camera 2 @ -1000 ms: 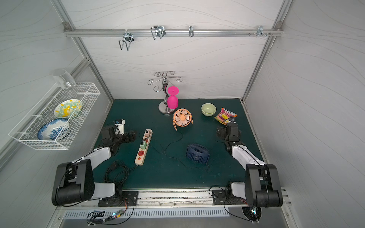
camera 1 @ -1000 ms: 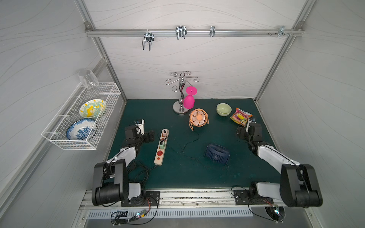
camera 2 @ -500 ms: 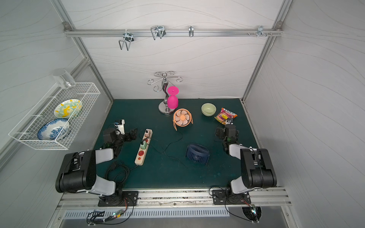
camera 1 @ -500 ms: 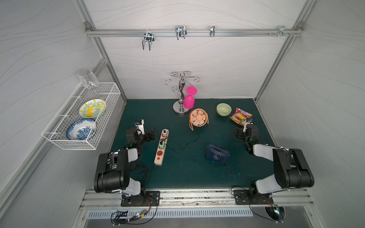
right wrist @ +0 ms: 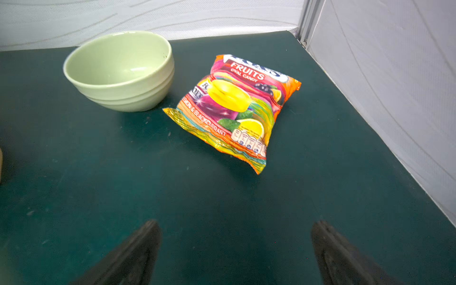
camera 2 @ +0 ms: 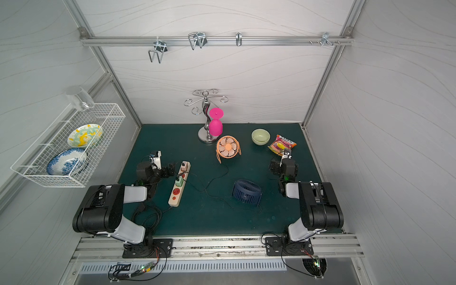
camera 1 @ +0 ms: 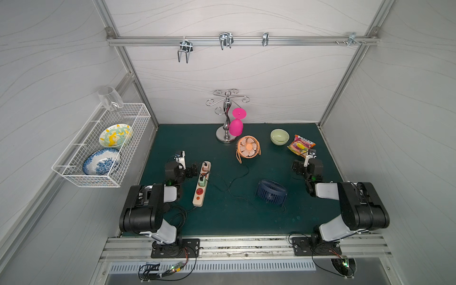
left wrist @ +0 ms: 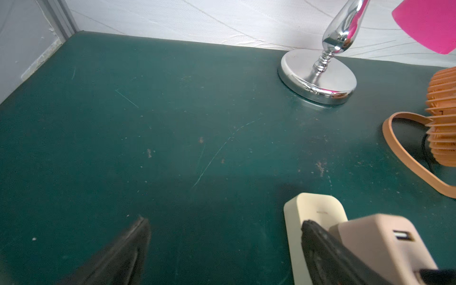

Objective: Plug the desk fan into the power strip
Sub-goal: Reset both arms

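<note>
The cream power strip lies at the left of the green bench. The left jaws stand wide open and empty just beside it. The right jaws gape empty near a candy bag. An orange desk fan stands farther back.

The power strip lies on the green mat holding 2 plugs.
</note>
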`<act>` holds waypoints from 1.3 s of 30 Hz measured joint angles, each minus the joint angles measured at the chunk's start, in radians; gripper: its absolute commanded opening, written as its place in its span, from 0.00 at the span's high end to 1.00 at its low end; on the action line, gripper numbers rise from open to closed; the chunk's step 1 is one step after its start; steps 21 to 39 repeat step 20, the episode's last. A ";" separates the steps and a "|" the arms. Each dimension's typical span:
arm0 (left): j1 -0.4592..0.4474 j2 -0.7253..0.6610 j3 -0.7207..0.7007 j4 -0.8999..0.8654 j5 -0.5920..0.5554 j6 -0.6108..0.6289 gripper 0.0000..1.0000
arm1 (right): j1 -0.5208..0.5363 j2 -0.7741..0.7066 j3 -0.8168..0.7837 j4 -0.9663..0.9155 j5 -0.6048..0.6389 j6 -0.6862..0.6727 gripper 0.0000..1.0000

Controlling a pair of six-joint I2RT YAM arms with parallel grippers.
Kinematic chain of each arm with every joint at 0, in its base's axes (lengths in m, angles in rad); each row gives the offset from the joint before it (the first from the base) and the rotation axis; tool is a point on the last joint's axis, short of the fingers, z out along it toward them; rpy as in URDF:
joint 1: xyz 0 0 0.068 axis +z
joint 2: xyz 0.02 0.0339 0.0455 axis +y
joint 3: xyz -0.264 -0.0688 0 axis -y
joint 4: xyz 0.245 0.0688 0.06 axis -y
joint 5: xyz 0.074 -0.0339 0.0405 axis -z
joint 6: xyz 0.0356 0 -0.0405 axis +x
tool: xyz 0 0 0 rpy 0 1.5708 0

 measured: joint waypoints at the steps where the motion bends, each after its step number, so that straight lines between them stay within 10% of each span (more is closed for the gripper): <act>1: 0.000 0.000 0.000 0.003 -0.003 0.000 0.00 | -0.002 0.003 -0.007 0.008 0.000 0.001 0.01; 39: -0.002 0.000 0.000 0.015 -0.021 0.000 0.00 | -0.008 0.005 -0.009 0.051 -0.011 0.005 0.01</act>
